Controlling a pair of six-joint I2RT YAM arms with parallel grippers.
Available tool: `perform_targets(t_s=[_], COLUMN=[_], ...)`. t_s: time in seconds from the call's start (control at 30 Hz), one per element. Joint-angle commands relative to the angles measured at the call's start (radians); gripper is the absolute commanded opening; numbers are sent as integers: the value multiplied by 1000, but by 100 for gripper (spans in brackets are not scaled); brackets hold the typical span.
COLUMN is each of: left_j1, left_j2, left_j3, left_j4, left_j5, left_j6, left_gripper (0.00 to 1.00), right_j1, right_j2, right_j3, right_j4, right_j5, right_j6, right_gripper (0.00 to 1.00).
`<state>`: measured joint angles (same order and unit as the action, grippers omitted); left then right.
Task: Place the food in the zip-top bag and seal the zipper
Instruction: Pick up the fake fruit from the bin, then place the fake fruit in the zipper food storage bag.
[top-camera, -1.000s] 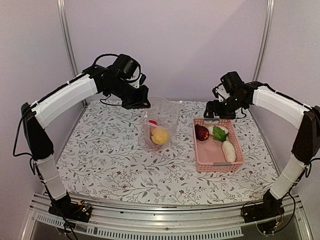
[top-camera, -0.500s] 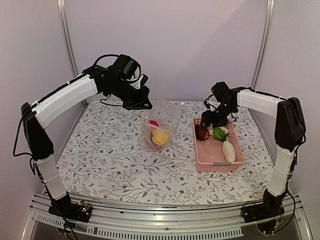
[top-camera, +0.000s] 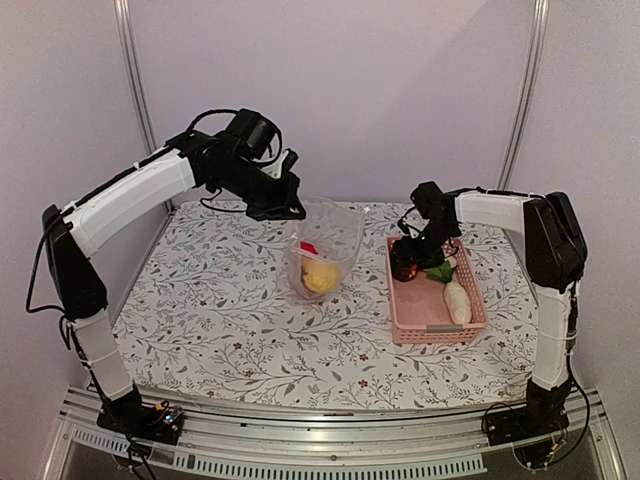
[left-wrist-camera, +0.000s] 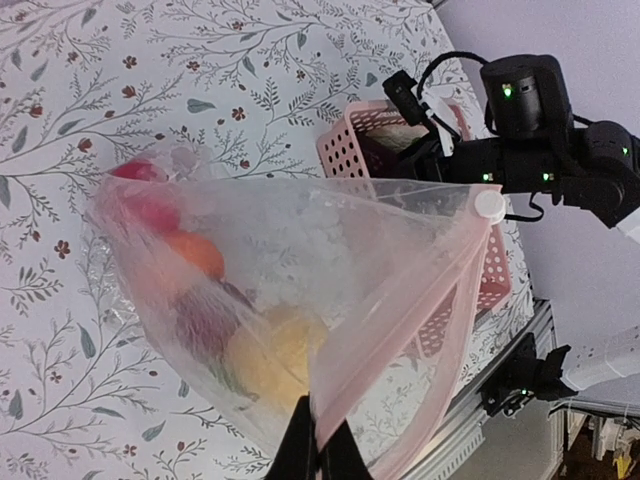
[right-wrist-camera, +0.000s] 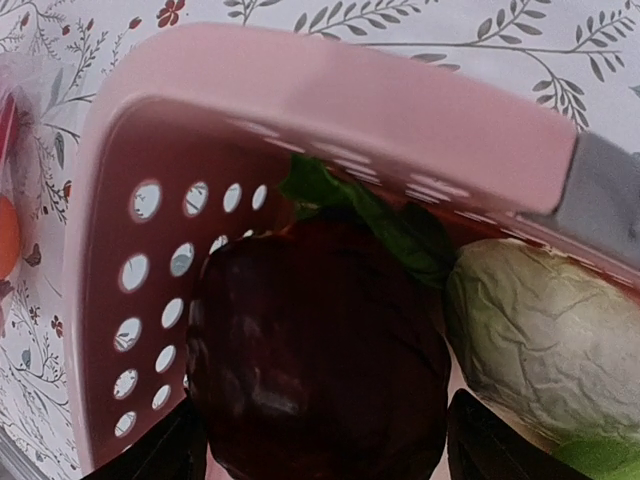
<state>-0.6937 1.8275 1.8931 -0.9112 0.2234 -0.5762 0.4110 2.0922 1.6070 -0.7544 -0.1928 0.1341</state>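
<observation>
My left gripper (top-camera: 286, 208) (left-wrist-camera: 318, 442) is shut on the mouth edge of the clear zip-top bag (top-camera: 326, 240) (left-wrist-camera: 300, 250) and holds it up and open. The pinkish zipper (left-wrist-camera: 400, 300) runs from those fingers to a white slider (left-wrist-camera: 489, 205). Yellow (top-camera: 320, 273), red (top-camera: 307, 246) and orange (left-wrist-camera: 196, 255) food lies inside the bag. My right gripper (top-camera: 410, 258) (right-wrist-camera: 325, 452) is down in the pink basket (top-camera: 436, 326), open, with one finger on each side of a dark purple fruit (right-wrist-camera: 320, 350) that rests on the basket floor.
The basket (right-wrist-camera: 330, 90) also holds a green leafy piece (top-camera: 440, 268) (right-wrist-camera: 392, 228), a pale wrinkled piece (right-wrist-camera: 540, 330) and a white oblong one (top-camera: 457, 300). A metal rail runs along the table's near edge, and walls close the back.
The right arm has swung left and down from above the basket's far edge into its far-left corner, around the dark purple fruit. The left arm and bag have barely moved.
</observation>
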Motion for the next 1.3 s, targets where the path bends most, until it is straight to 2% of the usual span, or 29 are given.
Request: perform_targets(t_s=[0.0, 0.17, 0.3, 0.67, 0.87, 1.0, 1.27], left_j1=[-4, -3, -3, 3, 1, 2, 0], left_j2=[2, 3, 7, 40, 46, 47, 47], left_j3=[-6, -6, -6, 22, 32, 32, 45], left_j4=[-14, -14, -9, 6, 15, 20, 23], left_j5=[17, 19, 19, 30, 57, 64, 72], left_j6=[10, 10, 11, 23, 0, 0, -9], left_gripper=[0, 0, 0, 0, 0, 0, 0], right_j1=[-3, -3, -3, 35, 186, 293, 353], right_j2=[41, 15, -77, -439, -596, -625, -538], right_j3=[46, 24, -19, -174, -102, -20, 45], right_j4=[17, 14, -9, -83, -59, -56, -30], right_j5=[7, 3, 2, -67, -83, -77, -107], right_j6=[-4, 18, 55, 109, 111, 132, 175], right_gripper=[78, 61, 56, 55, 55, 54, 54])
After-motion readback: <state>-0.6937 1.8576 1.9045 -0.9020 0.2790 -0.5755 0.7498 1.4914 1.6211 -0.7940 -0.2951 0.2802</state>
